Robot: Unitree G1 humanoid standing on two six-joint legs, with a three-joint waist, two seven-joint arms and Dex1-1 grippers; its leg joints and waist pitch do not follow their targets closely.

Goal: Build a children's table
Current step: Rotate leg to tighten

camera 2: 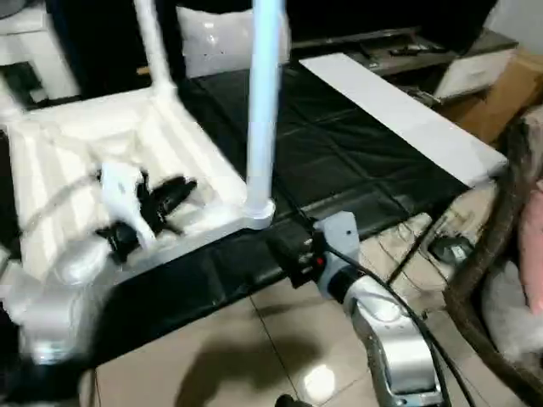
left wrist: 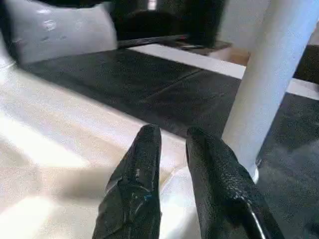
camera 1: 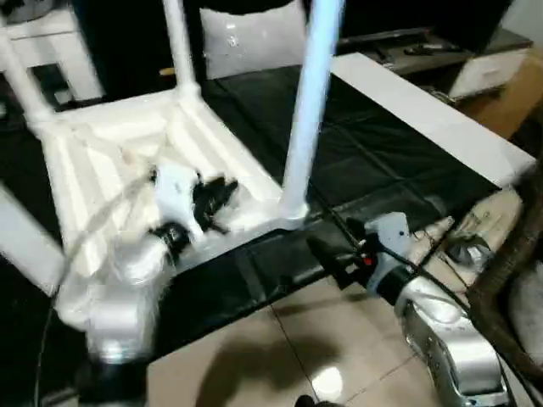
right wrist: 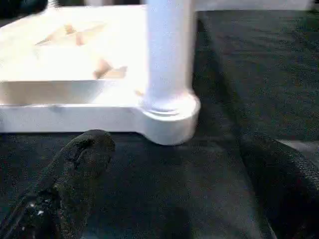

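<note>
The white table top lies upside down on a black mat, ribbed underside up. Legs stand in its corner sockets: a near one, a far one and one at the left. My left gripper hovers over the ribbed underside, open by a narrow gap with nothing between its fingers. My right gripper sits low over the mat, just in front of the near corner socket. It is open wide and holds nothing.
A flat white board lies along the mat's far right side. A white cushion and a white cabinet stand behind. Cables and a thick hose lie at the right, and tiled floor borders the mat in front.
</note>
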